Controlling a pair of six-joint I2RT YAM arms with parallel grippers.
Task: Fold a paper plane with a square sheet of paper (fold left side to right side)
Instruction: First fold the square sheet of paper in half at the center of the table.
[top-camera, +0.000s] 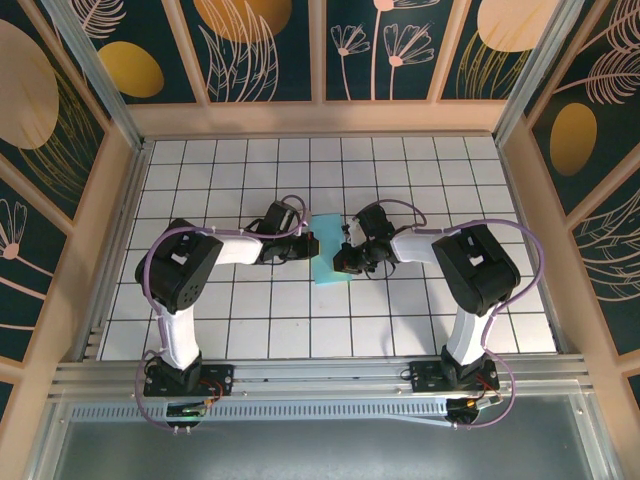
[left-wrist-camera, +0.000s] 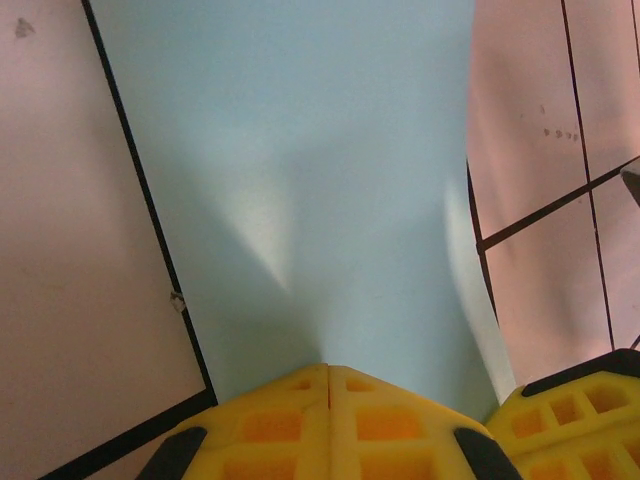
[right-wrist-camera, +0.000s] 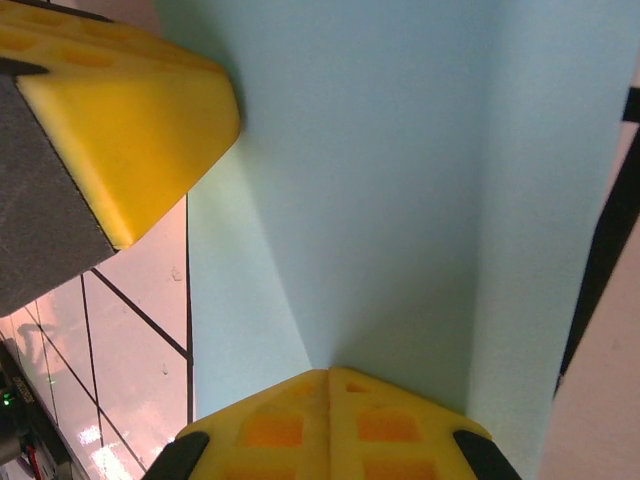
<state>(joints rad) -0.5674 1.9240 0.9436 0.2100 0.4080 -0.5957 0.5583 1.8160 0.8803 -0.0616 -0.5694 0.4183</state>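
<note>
Where the paper lies: the square sheet of paper (top-camera: 328, 270) is flat on the gridded table (top-camera: 250, 320) at the centre of the top view, between the two grippers. It shows there as a narrow upright light-blue rectangle.
Paper, left wrist view: the square sheet of paper (left-wrist-camera: 300, 150) runs from the top edge down to the fingertips, with soft shaded creases converging on them.
Paper, right wrist view: the square sheet of paper (right-wrist-camera: 400, 150) has a straight fold line running top to bottom at the right of the frame.
Left gripper: the left gripper (top-camera: 309, 246) has its jaws pressed together with no gap at the seam. Its tips touch the paper's left side. I cannot tell whether any paper is nipped between them.
Right gripper: the right gripper (top-camera: 348, 262) also has its jaws together. Its tips rest on the paper's right side, and a pinch is equally unclear.
Crowding: both grippers meet over the sheet and cover its side edges.
Around: wood-framed walls (top-camera: 320, 118) with dark floral panels stand at the back, left and right. Purple cables (top-camera: 150, 270) loop along the arms.
</note>
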